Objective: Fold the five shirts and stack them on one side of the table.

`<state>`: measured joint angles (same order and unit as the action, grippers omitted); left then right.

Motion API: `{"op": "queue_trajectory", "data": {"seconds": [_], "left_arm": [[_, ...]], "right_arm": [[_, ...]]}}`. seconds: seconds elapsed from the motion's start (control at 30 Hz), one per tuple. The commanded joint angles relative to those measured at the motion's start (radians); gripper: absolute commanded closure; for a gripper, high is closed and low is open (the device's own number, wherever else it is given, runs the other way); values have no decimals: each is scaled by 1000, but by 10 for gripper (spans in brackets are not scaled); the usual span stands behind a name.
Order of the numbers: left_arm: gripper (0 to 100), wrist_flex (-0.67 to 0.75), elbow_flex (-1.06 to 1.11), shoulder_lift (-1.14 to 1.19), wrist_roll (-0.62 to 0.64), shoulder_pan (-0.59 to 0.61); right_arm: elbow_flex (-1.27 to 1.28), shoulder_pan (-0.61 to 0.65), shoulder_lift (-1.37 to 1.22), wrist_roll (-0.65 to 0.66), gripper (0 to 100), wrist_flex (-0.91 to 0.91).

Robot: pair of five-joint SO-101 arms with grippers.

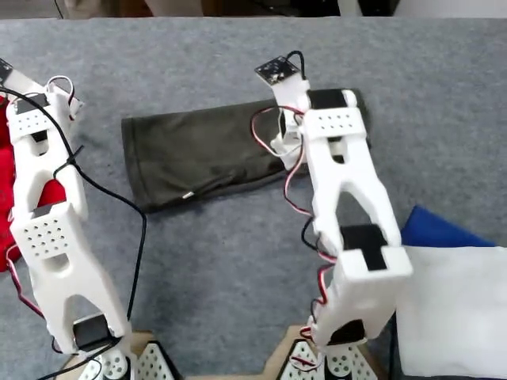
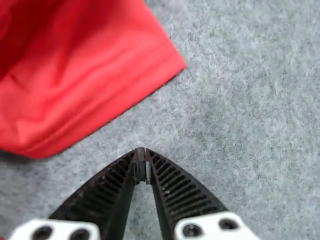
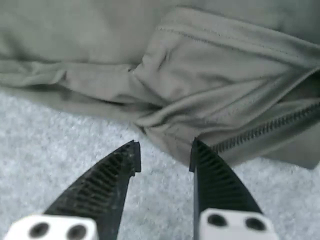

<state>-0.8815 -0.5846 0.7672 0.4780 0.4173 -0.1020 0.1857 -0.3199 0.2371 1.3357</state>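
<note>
A dark olive shirt (image 1: 198, 150) lies folded lengthwise across the middle of the grey table (image 1: 238, 261). My right gripper (image 3: 164, 152) hovers open just short of the olive shirt's (image 3: 200, 90) bunched edge, where a ribbed seam runs. In the high view the right arm (image 1: 341, 158) stands over the shirt's right end. A red shirt (image 1: 9, 182) lies at the table's left edge, under the left arm (image 1: 43, 182). My left gripper (image 2: 141, 162) is shut on nothing, over bare felt just beside the red shirt's (image 2: 75, 75) hemmed corner.
A white shirt (image 1: 451, 309) lies folded at the right front, with a blue shirt (image 1: 436, 228) showing from under it. Black and red cables (image 1: 119, 198) trail from both arms across the felt. Open grey felt stretches between the arms' bases.
</note>
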Motion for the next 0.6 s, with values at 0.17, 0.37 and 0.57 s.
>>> {"op": "queue_trajectory", "data": {"seconds": [0.17, 0.37, 0.57], "left_arm": [[979, 6, -12, -16, -9, 5], [979, 6, -12, -16, -9, 5], [979, 6, -12, -16, -9, 5]], "right_arm": [[-208, -67, -48, -9, 828, 130], [-228, -108, -54, -2, 828, 189], [-203, -67, -56, -2, 828, 184]]}}
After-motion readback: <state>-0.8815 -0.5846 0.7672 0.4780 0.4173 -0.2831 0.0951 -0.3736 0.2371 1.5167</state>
